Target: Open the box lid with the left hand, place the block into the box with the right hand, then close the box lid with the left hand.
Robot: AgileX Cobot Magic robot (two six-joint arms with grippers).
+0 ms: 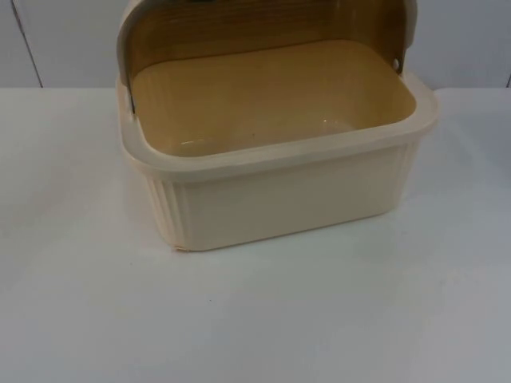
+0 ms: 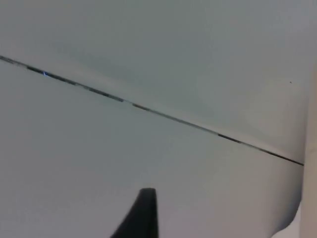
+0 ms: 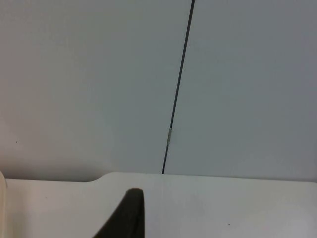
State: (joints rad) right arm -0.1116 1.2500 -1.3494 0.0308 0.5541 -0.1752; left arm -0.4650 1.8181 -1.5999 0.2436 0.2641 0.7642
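A cream box [image 1: 279, 199] with ribbed walls stands at the middle of the white table [image 1: 255, 319] in the top view. Its domed lid [image 1: 239, 28] is swung up and back, showing a wood-toned inner face. Inside the box I see its smooth yellowish floor [image 1: 271, 104] with nothing lying on it. My left gripper [image 2: 143, 213] points at the grey partition wall, and a cream edge [image 2: 309, 148] lies beside it. My right gripper [image 3: 129, 213] hovers over the table's far edge, facing the wall.
The grey partition wall [image 1: 64, 40] closes off the back of the table, with dark panel seams [image 3: 178, 84]. White table surface stretches in front of the box and on both sides of it.
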